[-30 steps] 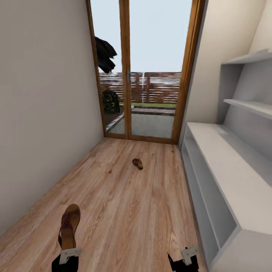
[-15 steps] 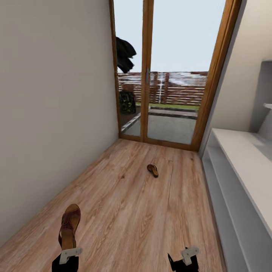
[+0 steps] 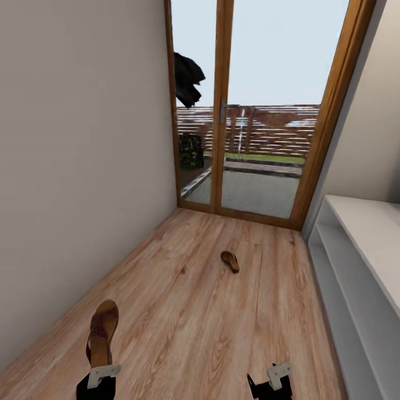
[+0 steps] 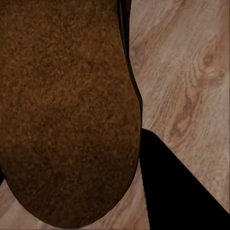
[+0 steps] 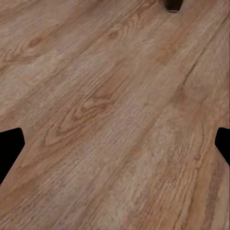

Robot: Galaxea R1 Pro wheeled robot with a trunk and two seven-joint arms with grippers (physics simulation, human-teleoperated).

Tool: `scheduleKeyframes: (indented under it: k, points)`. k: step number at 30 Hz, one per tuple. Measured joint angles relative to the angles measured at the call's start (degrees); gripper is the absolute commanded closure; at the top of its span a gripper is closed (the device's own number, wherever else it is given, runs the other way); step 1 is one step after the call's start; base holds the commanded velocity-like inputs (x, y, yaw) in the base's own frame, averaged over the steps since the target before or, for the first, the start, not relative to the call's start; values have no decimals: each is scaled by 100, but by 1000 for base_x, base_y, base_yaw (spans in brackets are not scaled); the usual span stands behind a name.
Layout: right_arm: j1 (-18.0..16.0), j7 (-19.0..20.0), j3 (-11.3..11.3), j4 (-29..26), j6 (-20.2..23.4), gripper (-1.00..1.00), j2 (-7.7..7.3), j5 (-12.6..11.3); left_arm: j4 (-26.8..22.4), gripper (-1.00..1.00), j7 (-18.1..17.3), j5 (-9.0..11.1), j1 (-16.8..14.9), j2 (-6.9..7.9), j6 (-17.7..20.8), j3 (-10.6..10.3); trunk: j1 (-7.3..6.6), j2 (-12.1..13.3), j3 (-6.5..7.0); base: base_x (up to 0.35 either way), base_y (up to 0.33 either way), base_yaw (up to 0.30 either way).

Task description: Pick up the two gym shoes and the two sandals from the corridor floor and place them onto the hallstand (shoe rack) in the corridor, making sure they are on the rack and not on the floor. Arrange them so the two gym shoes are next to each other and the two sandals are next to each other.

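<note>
I am looking down a narrow corridor with a light brown wood-plank floor (image 3: 189,311), a plain beige wall on my left and a wood-framed glass door (image 3: 261,111) at the far end. My left gripper (image 3: 103,373) has its jaws closed on a brown leather sandal (image 3: 102,332). The second brown sandal (image 3: 230,261) lies mid-floor near the door. The pale grey-white shoe rack (image 3: 361,261) runs along my right. My right gripper (image 3: 276,375) holds its jaws apart, empty.

Open floor (image 3: 194,311) between wall (image 3: 78,166) and hallstand (image 3: 355,266).
</note>
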Motion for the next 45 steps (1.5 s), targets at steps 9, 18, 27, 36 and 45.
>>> scheduleKeyframes:
  k: [9, 18, 27, 36, 45]
  points:
    - [0, 1, 0, 5, -1, -100, -12, 2, 1, 100, 0, 4, 0, 0, 0, -1, 0, 0, 0, 338, -69, 0]
    - [0, -4, -1, 9, -1, -100, -17, 2, 1, 100, 0, 2, 0, 0, 0, -1, 0, 0, 0, 335, -101, 0]
    - [0, -2, 0, 7, -1, -100, -18, 2, 1, 100, 0, 5, 0, 0, 0, -1, 0, 0, 0, 335, -104, 0]
    - [0, 8, 0, -6, -1, -100, -16, -5, 1, 100, 1, 7, 0, 0, 0, -1, 0, 0, 0, 334, -121, 0]
    - [0, 21, 1, -8, -1, -100, -16, -12, 1, 100, 1, 8, 0, 2, 0, -1, 0, 0, 0, 333, -127, 0]
